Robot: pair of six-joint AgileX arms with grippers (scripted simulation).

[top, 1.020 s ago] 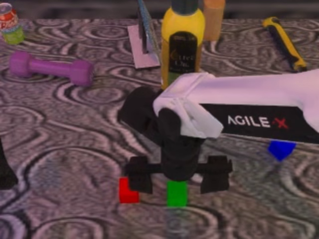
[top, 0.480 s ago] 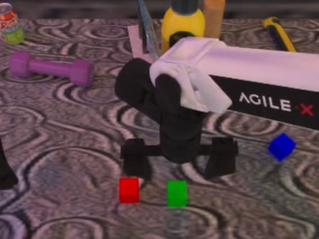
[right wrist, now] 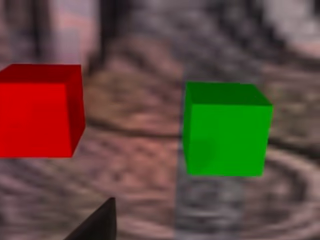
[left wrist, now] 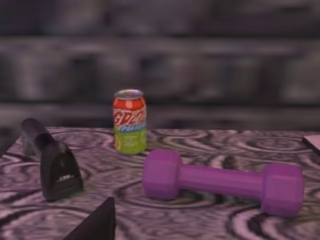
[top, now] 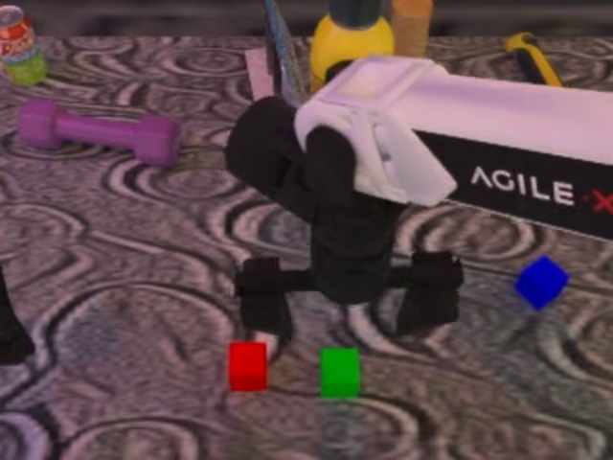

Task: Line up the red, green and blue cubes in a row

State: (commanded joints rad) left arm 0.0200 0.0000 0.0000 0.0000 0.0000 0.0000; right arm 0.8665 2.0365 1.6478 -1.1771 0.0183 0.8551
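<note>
The red cube [top: 248, 366] and the green cube [top: 339, 372] sit side by side near the table's front edge, a small gap between them; the right wrist view shows both, red cube [right wrist: 37, 112] and green cube [right wrist: 225, 130]. The blue cube [top: 541, 281] lies apart, farther right and a little farther back. My right gripper [top: 347, 305] hovers just behind the red and green pair, open and empty, its fingers spread wide. My left arm [top: 8, 331] is parked at the left edge; one fingertip [left wrist: 97, 225] shows, nothing held.
A purple dumbbell [top: 96, 129] and a soda can [top: 19, 43] lie at the back left, with a black scanner [left wrist: 52, 162] nearby. A yellow bottle [top: 350, 38], an orange cylinder [top: 412, 24], a pink pad [top: 273, 72] and a yellow-handled tool [top: 532, 57] line the back.
My right gripper has pulled up and back from over the green cube, staying open, uncovering the red cube. The three cubes have not moved.
</note>
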